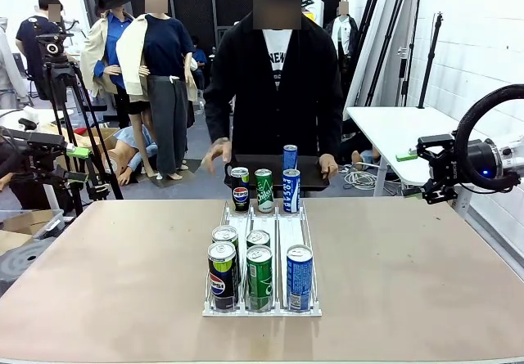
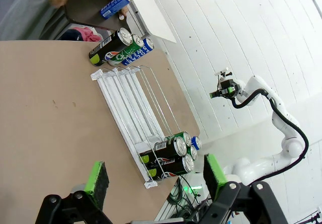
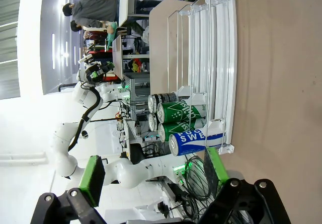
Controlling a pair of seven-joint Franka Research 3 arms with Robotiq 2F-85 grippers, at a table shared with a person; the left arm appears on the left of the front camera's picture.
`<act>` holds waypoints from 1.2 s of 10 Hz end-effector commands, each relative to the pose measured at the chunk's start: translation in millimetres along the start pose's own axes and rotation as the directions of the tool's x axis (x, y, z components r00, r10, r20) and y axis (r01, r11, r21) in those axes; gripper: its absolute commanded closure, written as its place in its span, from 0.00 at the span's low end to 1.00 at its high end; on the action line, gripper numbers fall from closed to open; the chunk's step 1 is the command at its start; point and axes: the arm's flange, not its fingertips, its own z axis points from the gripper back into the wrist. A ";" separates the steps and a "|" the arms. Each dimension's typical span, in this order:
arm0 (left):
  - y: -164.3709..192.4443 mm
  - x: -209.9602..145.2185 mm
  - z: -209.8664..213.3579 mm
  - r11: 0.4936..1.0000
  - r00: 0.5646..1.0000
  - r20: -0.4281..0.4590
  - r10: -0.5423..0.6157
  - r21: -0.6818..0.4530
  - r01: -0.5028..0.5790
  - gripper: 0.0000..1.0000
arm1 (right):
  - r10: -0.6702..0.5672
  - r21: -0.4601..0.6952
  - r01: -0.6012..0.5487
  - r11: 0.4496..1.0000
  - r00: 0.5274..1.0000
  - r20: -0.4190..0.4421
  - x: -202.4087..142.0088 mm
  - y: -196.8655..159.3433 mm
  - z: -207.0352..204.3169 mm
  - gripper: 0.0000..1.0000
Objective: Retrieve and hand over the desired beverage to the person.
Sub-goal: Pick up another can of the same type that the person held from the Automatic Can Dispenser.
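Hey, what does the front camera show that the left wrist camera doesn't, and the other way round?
Front view: the person in a black jacket and printed white T-shirt, plus a camera on a tripod. Left wrist view: the right arm, its white links down to its base. Both: the clear rack with cans at its near end, three cans standing past its far end, a blue can on the black tray, and the left gripper and right gripper, both open.

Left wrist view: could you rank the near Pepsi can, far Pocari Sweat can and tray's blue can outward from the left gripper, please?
1. Pepsi can, rack's near end.
2. Pocari Sweat can, rack's far end.
3. Blue can, on the tray.
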 end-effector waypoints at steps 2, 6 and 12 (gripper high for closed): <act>-1.2 -0.3 0.6 1.000 1.000 -0.003 -0.003 0.001 0.003 0.00 | -0.001 -0.011 0.001 1.000 1.000 -0.001 -1.4 1.7 0.1 0.00; -1.2 -0.3 0.6 1.000 1.000 -0.003 -0.003 0.001 0.003 0.00 | -0.001 -0.011 0.001 1.000 1.000 -0.001 -1.4 1.7 0.1 0.00; 0.0 0.0 0.0 1.000 1.000 0.000 0.000 0.000 0.000 0.00 | -0.001 -0.011 0.001 1.000 1.000 -0.001 -1.4 1.7 0.1 0.00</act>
